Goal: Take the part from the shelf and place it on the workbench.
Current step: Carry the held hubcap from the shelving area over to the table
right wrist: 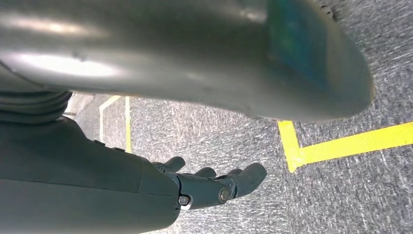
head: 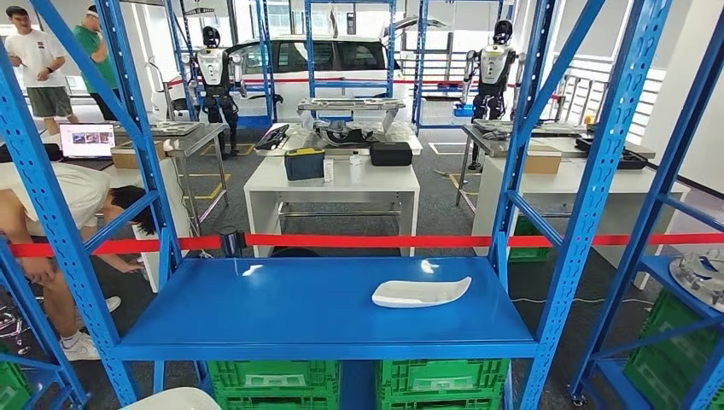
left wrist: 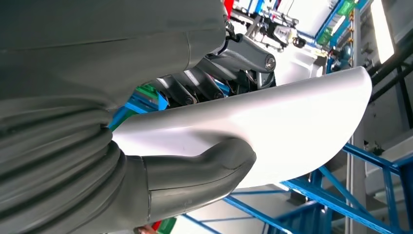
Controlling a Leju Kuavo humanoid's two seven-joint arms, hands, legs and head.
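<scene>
In the head view, a smooth, glossy blue shelf (head: 282, 312) filled the lower centre of the frame, framed by perforated blue steel uprights, and a white part (head: 420, 292), long, curved and shell-like, lay on it right of centre. The rounded edge of another white part (head: 175, 399) showed at the bottom edge, left of centre. Green ribbed plastic crates (head: 354, 382) sat below the shelf, a red tape (head: 384, 241) stretched across behind it, and a white tabletop (head: 337, 178) stood beyond. In the left wrist view, the left hand (left wrist: 204, 122) grasped a glossy white moulded part (left wrist: 292, 122), its thick grey thumb pressed on one face and dark fingers on the other. In the right wrist view, the right hand (right wrist: 214, 187) held nothing, its dark fingers loosely extended above speckled grey carpet (right wrist: 341, 195) marked with yellow lines (right wrist: 341, 144).
</scene>
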